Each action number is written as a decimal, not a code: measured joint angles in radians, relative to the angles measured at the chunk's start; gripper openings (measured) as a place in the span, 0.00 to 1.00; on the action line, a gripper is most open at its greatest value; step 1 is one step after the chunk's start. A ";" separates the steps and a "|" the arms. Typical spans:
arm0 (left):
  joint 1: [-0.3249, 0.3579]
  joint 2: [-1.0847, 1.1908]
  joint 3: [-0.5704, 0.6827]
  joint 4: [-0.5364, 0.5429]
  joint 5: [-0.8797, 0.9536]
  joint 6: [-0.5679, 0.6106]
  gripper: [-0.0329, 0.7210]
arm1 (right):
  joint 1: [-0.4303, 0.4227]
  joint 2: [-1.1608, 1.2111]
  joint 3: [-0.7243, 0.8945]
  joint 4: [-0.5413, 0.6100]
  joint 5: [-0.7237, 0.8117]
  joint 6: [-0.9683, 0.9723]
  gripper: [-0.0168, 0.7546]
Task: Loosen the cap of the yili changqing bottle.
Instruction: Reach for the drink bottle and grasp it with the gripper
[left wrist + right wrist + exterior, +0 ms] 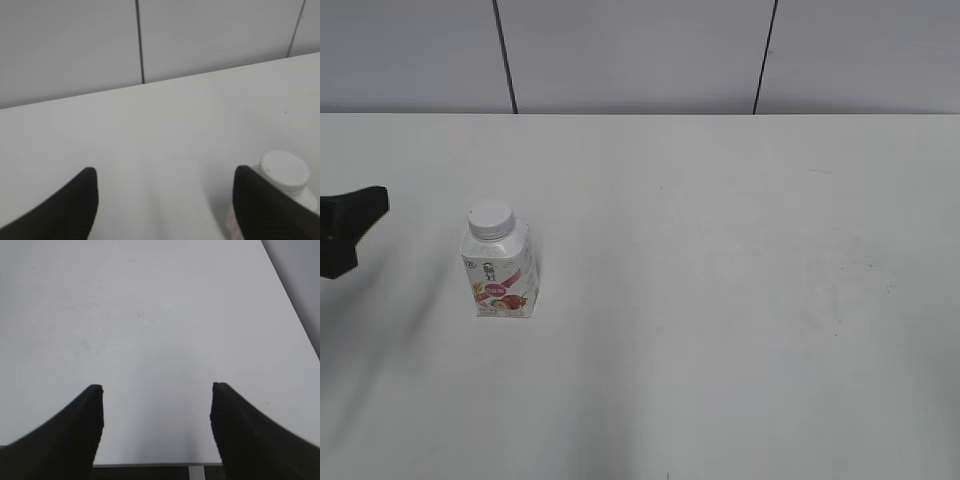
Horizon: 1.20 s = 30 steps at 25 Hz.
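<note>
The yili changqing bottle (501, 272) stands upright on the white table, left of the middle, with its red-pink label facing front. Its white cap (490, 219) sits on the neck. In the left wrist view the cap (285, 169) and a bit of the bottle (305, 199) show at the lower right, partly behind the right finger. My left gripper (165, 185) is open and empty; one finger (350, 222) shows at the exterior view's left edge, left of the bottle. My right gripper (157, 390) is open and empty over bare table near its front edge, out of the exterior view.
The white table (740, 280) runs back to a grey panelled wall (640, 50). The right wrist view shows the table's front edge (150, 464) just below the fingers and its right edge (295, 315).
</note>
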<state>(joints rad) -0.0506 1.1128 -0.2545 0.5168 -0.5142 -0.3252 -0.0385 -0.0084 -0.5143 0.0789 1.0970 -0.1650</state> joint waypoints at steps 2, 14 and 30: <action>0.008 0.082 0.000 0.063 -0.083 -0.030 0.72 | 0.000 0.000 0.000 0.000 0.000 0.000 0.71; 0.292 0.476 -0.042 0.700 -0.519 -0.049 0.72 | 0.000 0.000 0.000 0.000 0.000 0.000 0.71; 0.339 0.843 -0.408 1.167 -0.674 -0.086 0.79 | 0.000 0.000 0.000 0.000 0.000 0.000 0.71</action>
<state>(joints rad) 0.2888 1.9555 -0.6623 1.6838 -1.1877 -0.4109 -0.0385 -0.0084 -0.5143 0.0789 1.0970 -0.1650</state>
